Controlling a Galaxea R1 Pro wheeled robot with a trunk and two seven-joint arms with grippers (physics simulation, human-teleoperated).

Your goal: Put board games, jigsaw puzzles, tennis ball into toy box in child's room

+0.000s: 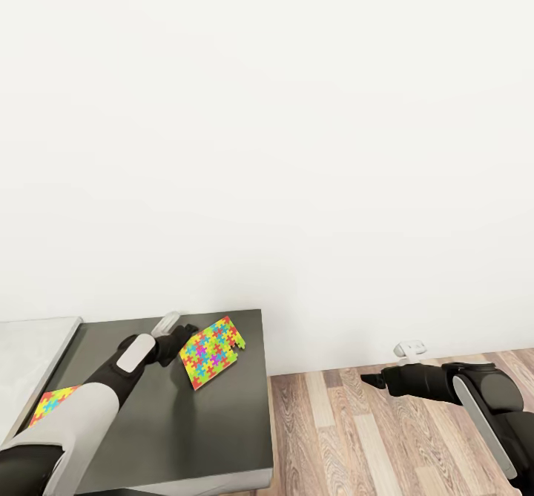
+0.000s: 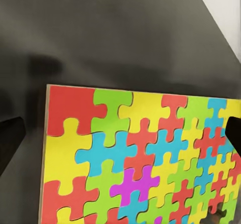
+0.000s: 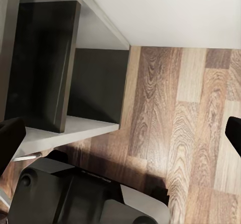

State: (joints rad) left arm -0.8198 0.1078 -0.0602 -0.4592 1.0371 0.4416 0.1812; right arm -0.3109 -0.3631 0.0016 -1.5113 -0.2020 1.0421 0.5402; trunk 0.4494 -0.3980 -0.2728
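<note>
Jagged-edged multicoloured jigsaw puzzle tilted above matte dark grey table, left gripper holding it.

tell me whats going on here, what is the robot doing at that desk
The robot stands at the dark grey section of the table. Its left gripper holds a jigsaw puzzle lifted off the top, with one finger on each side of the sheet in the left wrist view, so it has already picked it up. A second jigsaw puzzle lies further left, partly behind the left arm. The right gripper hangs open and empty over the wood floor.
</note>
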